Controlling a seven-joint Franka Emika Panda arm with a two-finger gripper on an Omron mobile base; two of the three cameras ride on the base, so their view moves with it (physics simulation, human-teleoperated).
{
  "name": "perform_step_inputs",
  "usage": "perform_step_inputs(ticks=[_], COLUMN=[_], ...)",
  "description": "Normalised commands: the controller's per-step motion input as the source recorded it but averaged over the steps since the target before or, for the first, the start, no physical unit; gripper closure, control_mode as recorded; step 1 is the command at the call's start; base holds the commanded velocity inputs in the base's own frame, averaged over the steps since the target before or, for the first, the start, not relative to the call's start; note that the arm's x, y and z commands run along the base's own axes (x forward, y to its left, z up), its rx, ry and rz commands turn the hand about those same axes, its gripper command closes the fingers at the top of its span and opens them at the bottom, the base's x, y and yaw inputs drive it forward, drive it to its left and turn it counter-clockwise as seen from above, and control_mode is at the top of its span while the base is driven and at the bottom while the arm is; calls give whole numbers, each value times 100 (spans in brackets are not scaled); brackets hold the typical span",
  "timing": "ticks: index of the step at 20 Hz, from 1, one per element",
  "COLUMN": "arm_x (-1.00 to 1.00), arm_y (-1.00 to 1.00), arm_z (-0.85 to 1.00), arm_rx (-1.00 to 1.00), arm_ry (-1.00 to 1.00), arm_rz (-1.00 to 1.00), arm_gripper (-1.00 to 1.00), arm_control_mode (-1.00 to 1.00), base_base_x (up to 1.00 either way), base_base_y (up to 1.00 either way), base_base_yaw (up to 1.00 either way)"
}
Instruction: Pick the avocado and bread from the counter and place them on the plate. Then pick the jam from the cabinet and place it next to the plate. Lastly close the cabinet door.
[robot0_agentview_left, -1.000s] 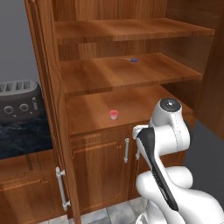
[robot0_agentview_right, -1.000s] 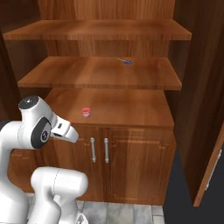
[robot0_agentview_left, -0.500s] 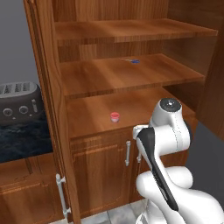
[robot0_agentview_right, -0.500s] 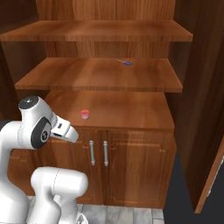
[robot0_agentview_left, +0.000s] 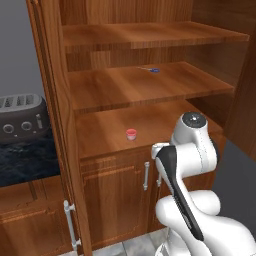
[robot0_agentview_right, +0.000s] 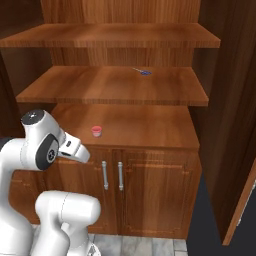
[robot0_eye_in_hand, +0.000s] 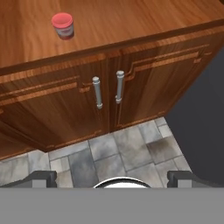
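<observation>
The jam (robot0_agentview_left: 131, 133) (robot0_agentview_right: 96, 131) is a small jar with a red lid, standing alone on the lowest open shelf of the cabinet (robot0_agentview_left: 150, 90) (robot0_agentview_right: 115, 85). In the hand view the jam (robot0_eye_in_hand: 63, 25) sits at the upper left, well beyond my gripper (robot0_eye_in_hand: 112, 177). The gripper is open, its fingertips (robot0_eye_in_hand: 37, 177) wide apart with nothing between them, and it hangs low in front of the two small lower doors. The cabinet door (robot0_agentview_left: 52, 130) stands open at the left, with a silver bar handle low on it. The avocado, bread and plate are out of view.
A small blue object (robot0_agentview_left: 154, 70) (robot0_agentview_right: 145, 73) lies on the middle shelf. The lower doors carry two bar handles (robot0_eye_in_hand: 97, 92), above a grey tiled floor (robot0_eye_in_hand: 109, 153). A toaster (robot0_agentview_left: 20, 120) stands on the black counter (robot0_agentview_left: 25, 162) at the left. Another open wooden panel (robot0_agentview_right: 240, 195) juts out at the right.
The whole picture has shifted slightly, so the cameras have moved a little relative to the cabinet. The arm's pose and the open gripper look the same, and the jam stays put.
</observation>
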Motion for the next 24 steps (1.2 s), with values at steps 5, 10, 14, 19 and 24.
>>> perform_step_inputs(ticks=[5,10,14,19,24], arm_x=[31,49,46,28,31], arm_y=[0,0,0,0,0], arm_z=[-14,-21,-18,-16,-11], arm_rx=[0,1,2,3,3], arm_ry=[-2,-7,-10,-8,-4], arm_rz=[0,3,11,14,17], arm_gripper=[-100,-100,-100,-100,-100], arm_control_mode=[-100,-100,-100,-100,-100], base_base_x=[0,0,0,0,0], base_base_y=[0,0,0,0,0], base_base_yaw=[0,0,0,0,0])
